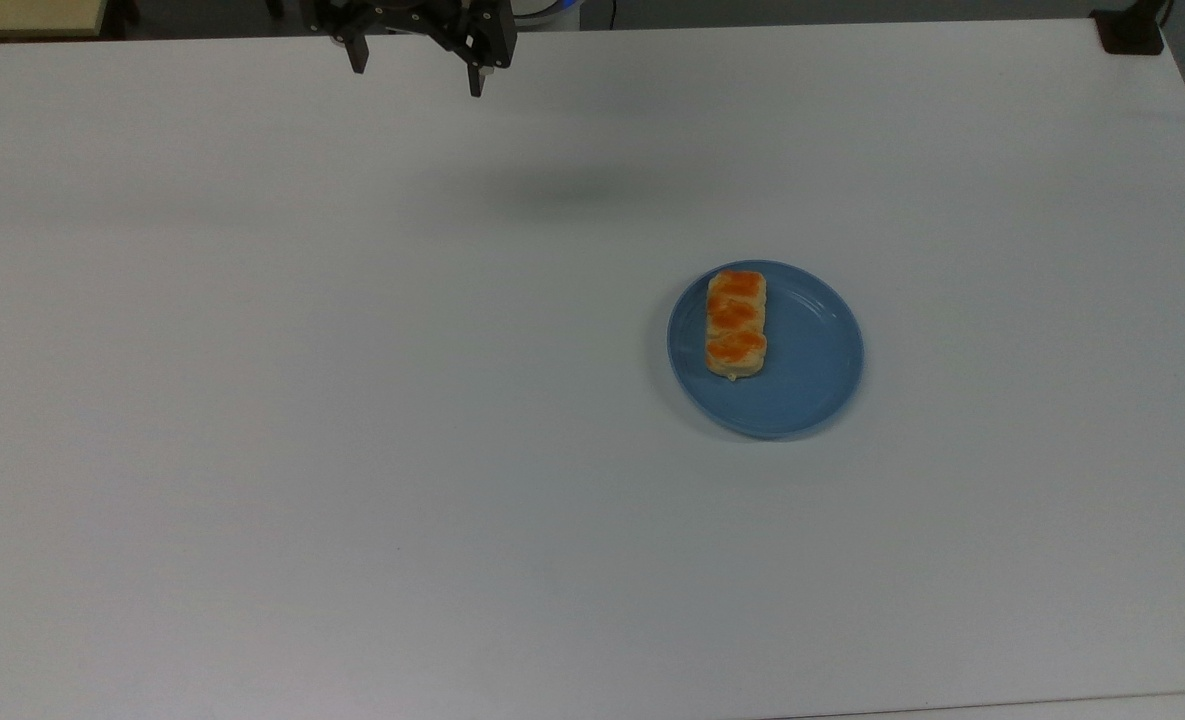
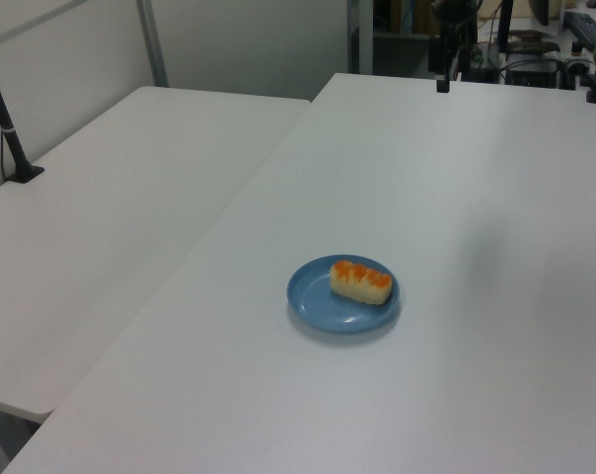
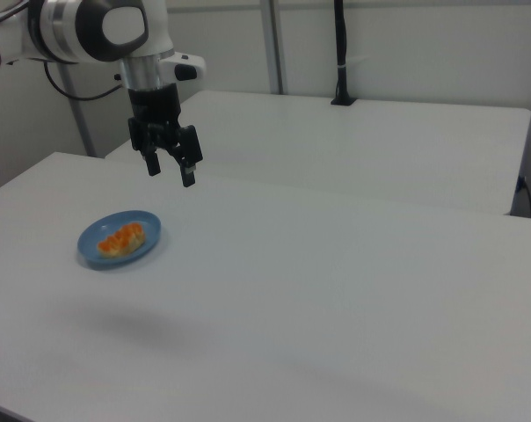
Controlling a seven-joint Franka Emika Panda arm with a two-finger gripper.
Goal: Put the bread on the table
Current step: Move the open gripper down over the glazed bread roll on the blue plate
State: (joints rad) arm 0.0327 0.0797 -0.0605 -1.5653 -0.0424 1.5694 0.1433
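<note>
Bread [image 1: 736, 323], pale-tan with orange glaze, sits on round blue plate [image 1: 812, 380]; nothing done yet. Black two-finger gripper [image 1: 415, 70] hangs spread, empty, well apart above white table [image 1: 352, 450].

The bread [image 1: 736, 324] was pale tan, with three orange glazed patches in a row along its top. The plate [image 1: 812, 370] under it was a plain mid blue. The table [image 1: 352, 450] was white and unpatterned. The gripper [image 3: 170, 171] was black, on an arm [image 3: 98, 31] of white with grey and black joints.
</note>
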